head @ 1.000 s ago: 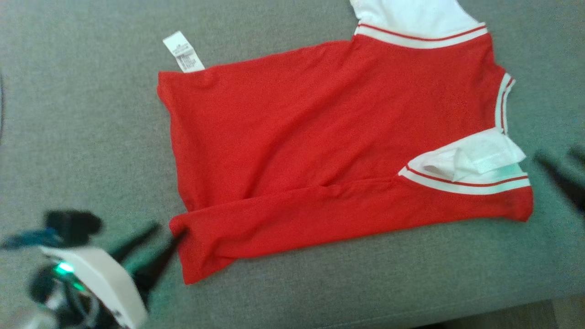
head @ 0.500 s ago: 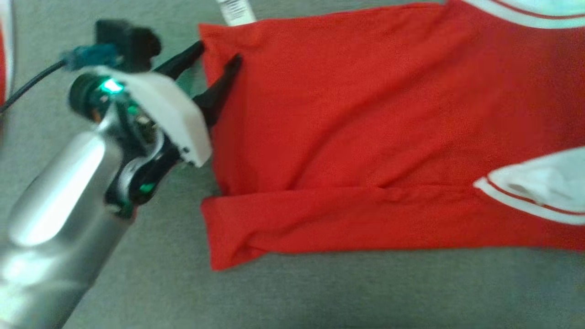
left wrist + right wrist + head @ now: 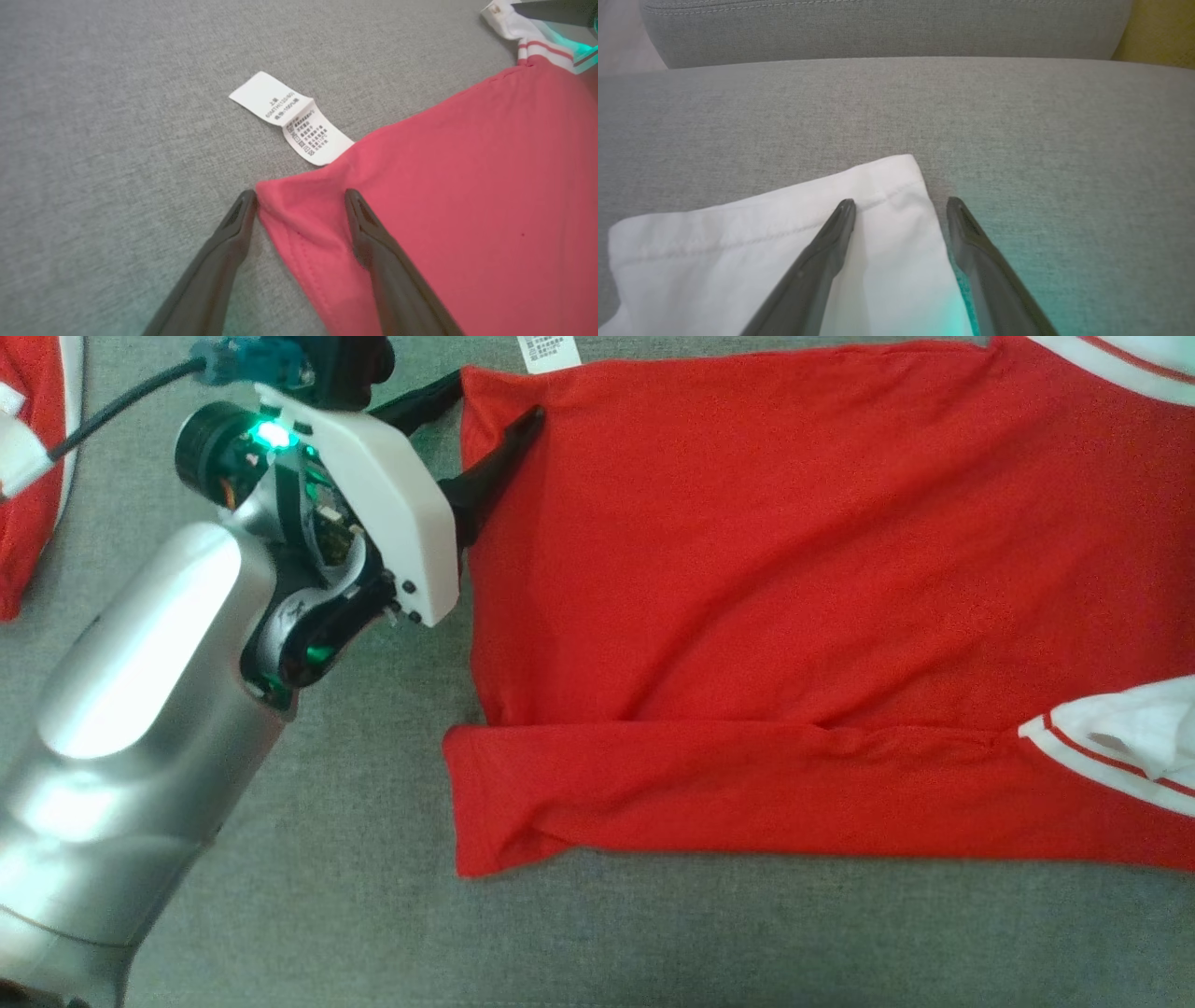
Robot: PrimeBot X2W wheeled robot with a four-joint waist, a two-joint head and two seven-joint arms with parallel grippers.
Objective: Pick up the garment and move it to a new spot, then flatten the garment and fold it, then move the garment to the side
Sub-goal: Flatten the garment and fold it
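At 9 o'clock in the head view, another red cloth (image 3: 28, 541) lies on the grey woven sofa cushion (image 3: 327, 896). At 11 o'clock the left gripper (image 3: 497, 397), jaws spread wide, straddles the hem corner of the red jersey garment with white striped trim (image 3: 794, 569), lying flat from centre to 3 o'clock, its white care label (image 3: 549, 350) at 12. The right gripper (image 3: 901, 201), jaws also apart, straddles a white hemmed cloth corner (image 3: 738, 242).

grey cushion (image 3: 327, 915), red garment (image 3: 747, 569) flat, perhaps second garment (image 3: 26, 555) left
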